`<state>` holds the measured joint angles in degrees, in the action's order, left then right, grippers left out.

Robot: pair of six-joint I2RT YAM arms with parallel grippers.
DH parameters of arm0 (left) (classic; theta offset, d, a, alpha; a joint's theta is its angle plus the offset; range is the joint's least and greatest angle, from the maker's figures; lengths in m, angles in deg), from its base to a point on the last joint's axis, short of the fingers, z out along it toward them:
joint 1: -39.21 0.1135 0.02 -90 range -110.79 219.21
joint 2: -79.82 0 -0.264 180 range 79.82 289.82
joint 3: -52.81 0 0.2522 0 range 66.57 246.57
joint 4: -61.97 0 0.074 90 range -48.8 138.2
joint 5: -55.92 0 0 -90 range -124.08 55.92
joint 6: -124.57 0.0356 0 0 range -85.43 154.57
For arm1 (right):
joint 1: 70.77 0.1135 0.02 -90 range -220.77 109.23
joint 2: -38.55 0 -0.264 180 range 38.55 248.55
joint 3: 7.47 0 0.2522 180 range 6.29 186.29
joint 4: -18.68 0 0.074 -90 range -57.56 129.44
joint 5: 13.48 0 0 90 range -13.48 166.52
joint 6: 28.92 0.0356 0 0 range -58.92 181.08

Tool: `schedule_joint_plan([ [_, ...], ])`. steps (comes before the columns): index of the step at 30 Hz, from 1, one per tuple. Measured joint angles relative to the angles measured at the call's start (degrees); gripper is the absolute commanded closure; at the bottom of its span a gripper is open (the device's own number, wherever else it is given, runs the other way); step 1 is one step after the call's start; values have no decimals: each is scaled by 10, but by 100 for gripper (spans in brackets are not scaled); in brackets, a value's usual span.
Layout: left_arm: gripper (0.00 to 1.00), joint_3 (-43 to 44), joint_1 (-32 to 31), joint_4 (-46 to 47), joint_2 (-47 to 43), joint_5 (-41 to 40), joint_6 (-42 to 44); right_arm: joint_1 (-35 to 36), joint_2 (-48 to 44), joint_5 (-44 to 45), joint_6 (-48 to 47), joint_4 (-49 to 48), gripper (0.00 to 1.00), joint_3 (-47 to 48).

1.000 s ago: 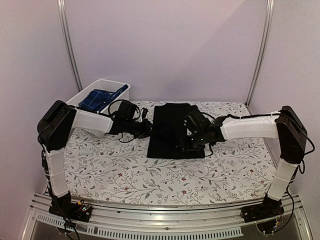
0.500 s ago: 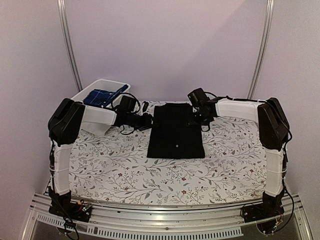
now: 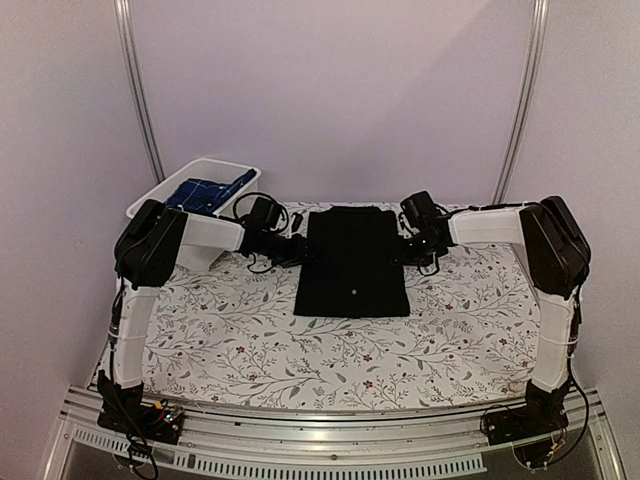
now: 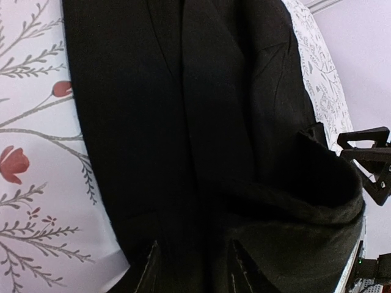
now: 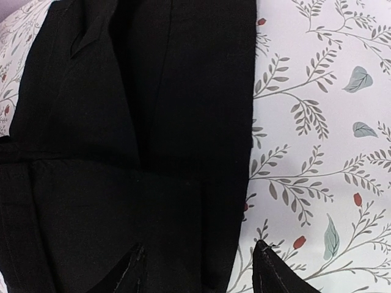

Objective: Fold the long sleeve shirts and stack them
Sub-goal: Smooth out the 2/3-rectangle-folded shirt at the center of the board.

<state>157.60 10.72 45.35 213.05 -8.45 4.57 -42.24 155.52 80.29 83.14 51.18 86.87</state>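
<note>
Right hand (image 3: pixel 408 248) withdrew; black shirt (image 3: pixel 352 265) rectangular.

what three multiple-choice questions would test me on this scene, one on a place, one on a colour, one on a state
1. Where is the plaid shirt?
a) on the floor
b) in the white tub
c) held up in the air

2. What colour is the middle shirt between the left gripper and the right gripper?
a) red
b) white
c) black

3. How does the middle shirt lie?
a) folded into a rectangle on the table
b) balled up
c) draped over an arm

Answers:
1 b, blue plaid cloth shows inside the tub's rim.
2 c, it is plain black in all three views.
3 a, the top view shows a neat rectangle.
</note>
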Motion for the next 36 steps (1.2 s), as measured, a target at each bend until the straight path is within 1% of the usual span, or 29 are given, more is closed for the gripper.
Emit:
schedule_joint_plan([
  [8,72,0,-3,2,3,-1,-2,-24,0,-38,0,-33,50,-15],
  [11,79,0,-4,2,3,-3,-2,-23,0,-48,0,-42,51,-15],
  [13,89,0,-5,1,4,-4,-2,-23,0,-55,0,-46,51,-15],
  [16,93,0,-7,-1,4,-7,-4,-23,0,-60,-1,-51,52,-15],
  [20,95,0,-9,-1,4,-9,-6,-23,2,-61,-3,-52,54,-15],
  [25,96,-3,-10,1,2,-12,-7,-23,9,-61,-5,-52,55,-15],
  [31,96,-33,-10,5,-25,-21,-14,-23,21,-61,-5,-52,56,-15],
  [36,96,-60,-10,27,-52,-23,-20,-23,25,-63,-7,-53,57,-15],
])
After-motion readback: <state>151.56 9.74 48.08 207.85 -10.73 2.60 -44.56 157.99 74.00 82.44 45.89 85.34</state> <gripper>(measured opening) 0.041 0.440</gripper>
